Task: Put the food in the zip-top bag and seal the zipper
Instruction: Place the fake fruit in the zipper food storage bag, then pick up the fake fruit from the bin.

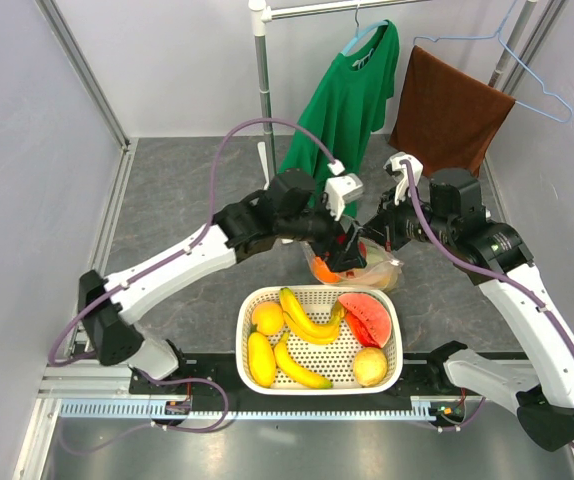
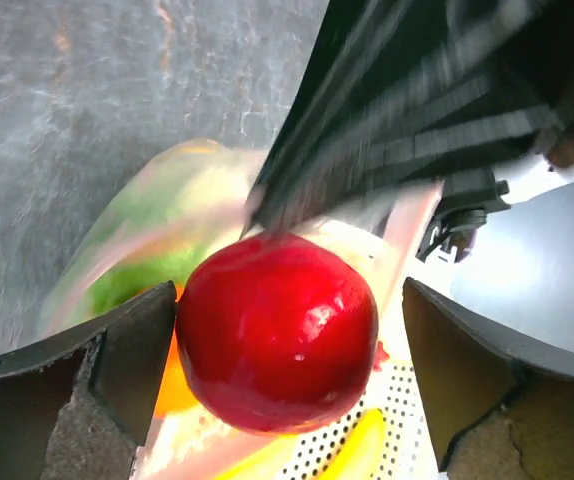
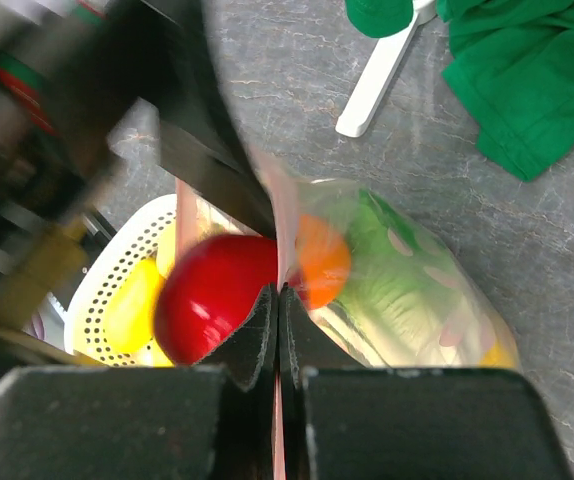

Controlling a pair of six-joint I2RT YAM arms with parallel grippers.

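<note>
The zip-top bag (image 1: 385,272) lies just behind the white basket, its mouth held up. My right gripper (image 3: 279,300) is shut on its pinkish zipper (image 3: 285,225) edge. Through the dotted plastic I see the green lettuce head (image 3: 392,275) and the orange (image 3: 324,258). My left gripper (image 2: 289,305) is open at the bag's mouth. A glossy red apple (image 2: 277,330) sits between its fingers, close to the left finger and with a clear gap to the right one. In the top view the left gripper (image 1: 350,250) and right gripper (image 1: 377,240) meet over the bag.
The white basket (image 1: 395,335) in front holds bananas (image 1: 307,322), a watermelon slice (image 1: 365,318) and yellow fruits (image 1: 370,366). A green shirt (image 1: 347,95) and a brown towel (image 1: 447,110) hang behind, on a rack with a white pole (image 1: 263,90).
</note>
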